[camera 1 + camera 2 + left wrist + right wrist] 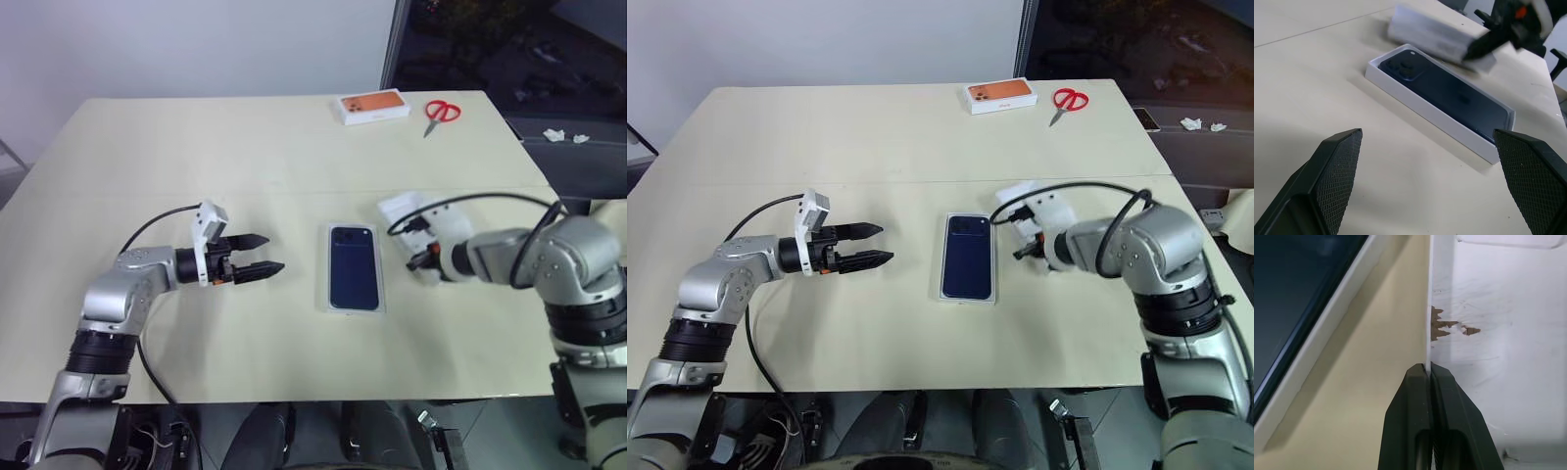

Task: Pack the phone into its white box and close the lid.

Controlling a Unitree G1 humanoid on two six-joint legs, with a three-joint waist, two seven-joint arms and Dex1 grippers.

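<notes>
The phone (354, 266) lies inside the white box (354, 307) on the bench (245, 147). Right of that box, the right claw (1429, 368) is clamped on a wall of the lid (1508, 333). Left of the box, the left claw (257, 254) hovers, fingers spread apart.

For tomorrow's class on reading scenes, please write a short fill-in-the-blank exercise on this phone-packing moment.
1. The phone lies in the white ____.
2. The right pincer is shut on the wall of the ____.
3. The left pincer stands ____, holding nothing.
4. Beside the orange-topped box lie red ____.

Missing words: box; lid; open; scissors
</notes>
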